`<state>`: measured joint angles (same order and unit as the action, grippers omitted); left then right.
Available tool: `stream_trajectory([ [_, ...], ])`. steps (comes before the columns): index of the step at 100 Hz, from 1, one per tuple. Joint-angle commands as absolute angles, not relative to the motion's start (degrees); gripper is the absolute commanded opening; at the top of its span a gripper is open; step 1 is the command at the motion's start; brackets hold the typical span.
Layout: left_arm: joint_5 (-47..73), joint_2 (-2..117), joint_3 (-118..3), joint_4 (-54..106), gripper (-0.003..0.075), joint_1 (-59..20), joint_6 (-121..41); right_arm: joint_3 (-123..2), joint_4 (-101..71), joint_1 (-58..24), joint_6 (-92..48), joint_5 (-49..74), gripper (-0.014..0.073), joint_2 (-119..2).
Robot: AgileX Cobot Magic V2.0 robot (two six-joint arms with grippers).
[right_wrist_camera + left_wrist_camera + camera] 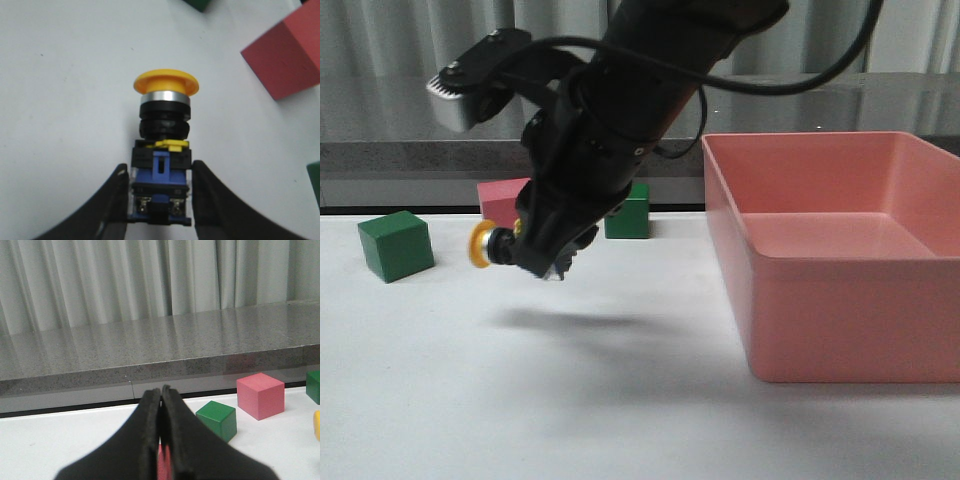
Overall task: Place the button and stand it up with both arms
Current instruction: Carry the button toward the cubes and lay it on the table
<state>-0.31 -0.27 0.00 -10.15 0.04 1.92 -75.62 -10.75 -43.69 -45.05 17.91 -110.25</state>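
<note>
The button has a yellow mushroom cap, a silver ring, a black body and a blue contact block. My right gripper is shut on the contact block, one finger on each side. In the front view the right gripper holds the button on its side, a little above the white table, with the cap pointing left. My left gripper shows only in the left wrist view. Its fingers are pressed together with nothing between the tips. A yellow sliver of the button shows at that view's right edge.
A large pink bin stands on the right of the table. A green cube sits at the left. A pink cube and a second green cube lie behind the right arm. A grey ledge and curtains close off the back.
</note>
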Motion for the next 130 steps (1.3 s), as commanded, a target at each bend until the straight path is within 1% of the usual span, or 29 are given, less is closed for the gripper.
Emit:
stream_trajectory([
  [1,-4.8,-2.0,2.6,-9.7,-0.0020,0.1,2.4,-77.7,-11.5,-45.1,-45.9,12.1,0.0012,-108.5],
  [15,-4.8,-2.0,2.6,-9.7,-0.0019,0.1,2.4,-77.7,-11.5,-46.8,-46.4,10.9,0.0012,-110.1],
  [36,-4.8,-2.0,2.6,-9.7,-0.0020,0.1,2.4,-77.6,-11.5,-47.6,-46.5,12.1,0.0015,-110.7],
  [45,-4.8,-2.0,2.6,-9.7,-0.0020,0.1,2.4,-77.6,-11.5,-47.6,-46.5,13.5,0.0038,-110.7],
  [57,-4.8,-2.0,2.6,-9.7,-0.0020,0.1,2.4,-77.6,-11.5,-47.6,-46.5,15.6,0.0134,-110.7],
  [74,-4.8,-2.0,2.6,-9.7,-0.0020,0.1,2.4,-77.6,-11.5,-47.6,-46.5,16.2,0.0339,-110.7],
  [83,-4.8,-2.0,2.6,-9.7,-0.0020,0.1,2.4,-77.6,-11.5,-47.6,-46.5,16.1,0.0409,-110.7],
  [90,-4.8,-2.0,2.6,-9.7,-0.0020,0.1,2.4,-77.6,-11.5,-47.6,-46.5,15.9,0.0438,-110.7],
  [107,-4.8,-2.0,2.6,-9.7,-0.0020,0.1,2.4,-77.6,-11.5,-47.6,-46.5,15.8,0.0441,-110.1],
  [117,-4.8,-2.0,2.6,-9.7,-0.0019,0.1,2.4,-77.7,-11.5,-47.6,-46.5,15.5,0.0440,-107.8],
  [124,-4.8,-2.0,2.6,-9.7,-0.0020,0.1,2.4,-77.7,-11.5,-47.6,-46.4,15.3,0.0414,-105.2],
  [130,-4.8,-2.0,2.6,-9.7,-0.0020,0.1,2.4,-77.7,-11.5,-47.5,-46.4,15.5,0.0354,-102.5],
])
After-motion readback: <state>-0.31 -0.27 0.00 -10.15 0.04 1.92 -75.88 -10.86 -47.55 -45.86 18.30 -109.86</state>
